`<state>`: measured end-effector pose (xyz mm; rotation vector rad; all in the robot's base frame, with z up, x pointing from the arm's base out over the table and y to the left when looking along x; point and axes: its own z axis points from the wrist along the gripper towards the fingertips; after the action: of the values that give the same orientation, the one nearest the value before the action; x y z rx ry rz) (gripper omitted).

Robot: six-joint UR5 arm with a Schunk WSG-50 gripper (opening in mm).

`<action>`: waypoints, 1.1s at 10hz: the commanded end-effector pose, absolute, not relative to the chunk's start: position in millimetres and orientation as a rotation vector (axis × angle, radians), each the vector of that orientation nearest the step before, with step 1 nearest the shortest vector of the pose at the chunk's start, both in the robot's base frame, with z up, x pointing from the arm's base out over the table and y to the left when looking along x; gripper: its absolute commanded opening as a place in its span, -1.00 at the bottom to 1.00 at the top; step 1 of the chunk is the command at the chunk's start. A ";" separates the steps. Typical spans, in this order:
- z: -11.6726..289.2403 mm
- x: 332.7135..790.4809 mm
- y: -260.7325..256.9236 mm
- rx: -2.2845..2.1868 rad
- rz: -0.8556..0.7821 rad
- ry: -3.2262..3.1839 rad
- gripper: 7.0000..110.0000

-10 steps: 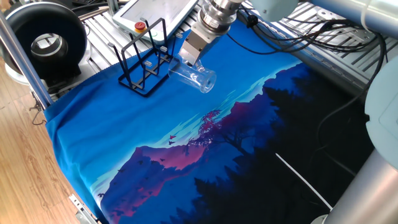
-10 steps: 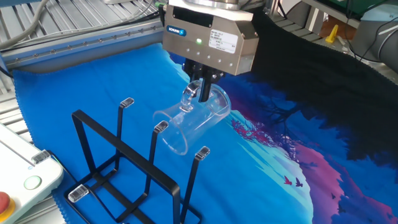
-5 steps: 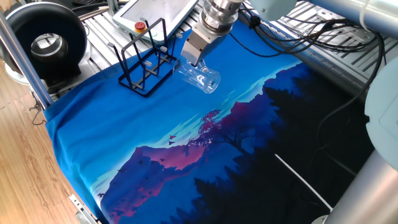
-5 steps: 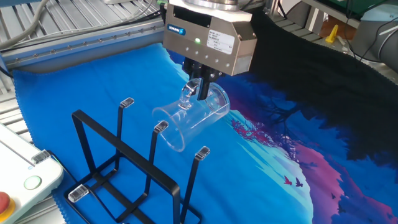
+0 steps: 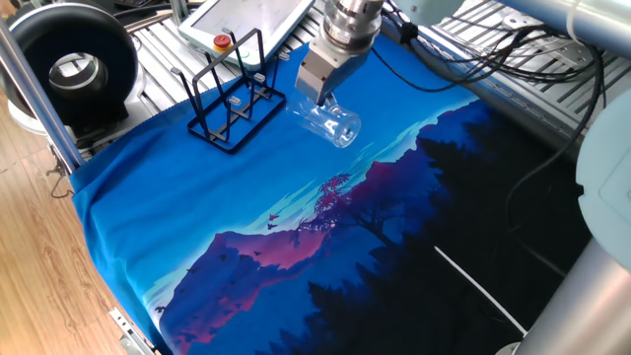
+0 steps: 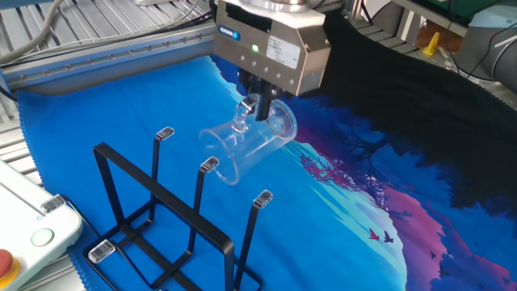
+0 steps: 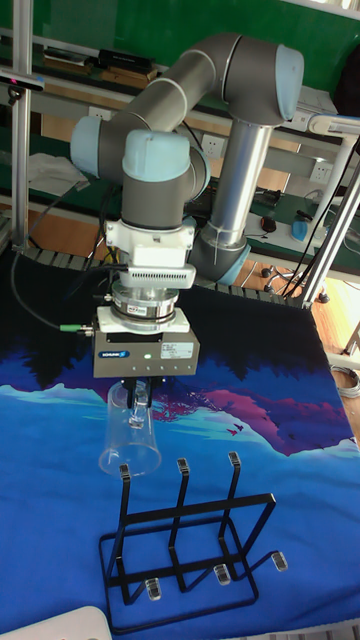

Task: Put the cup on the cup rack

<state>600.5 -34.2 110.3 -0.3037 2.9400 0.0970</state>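
The cup (image 6: 246, 145) is looking totally clear, the cup rack (image 6: 166, 218) is showing plain black wire. The cloth (image 5: 296, 227) is going from bright blue into purple mountains and black trees.

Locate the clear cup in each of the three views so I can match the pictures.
One fixed view: the cup is upper centre, tilted, held under the gripper, right of the cup rack.
The other fixed view: the cup is centre, tilted, above the rack's middle prong.
Tall fixed view: the cup is left of centre, mouth down-left, just above the rack.
Shared landmark: the black wire rack.
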 end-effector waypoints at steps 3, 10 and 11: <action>153.6 613.8 -29.6 -0.354 0.097 2.983 -1.00; 162.2 604.2 -13.4 -0.398 0.052 3.081 -1.00; 161.0 606.1 -13.9 -0.402 0.044 3.080 -1.00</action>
<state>604.6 -19.9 157.3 -0.3972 3.0674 0.0446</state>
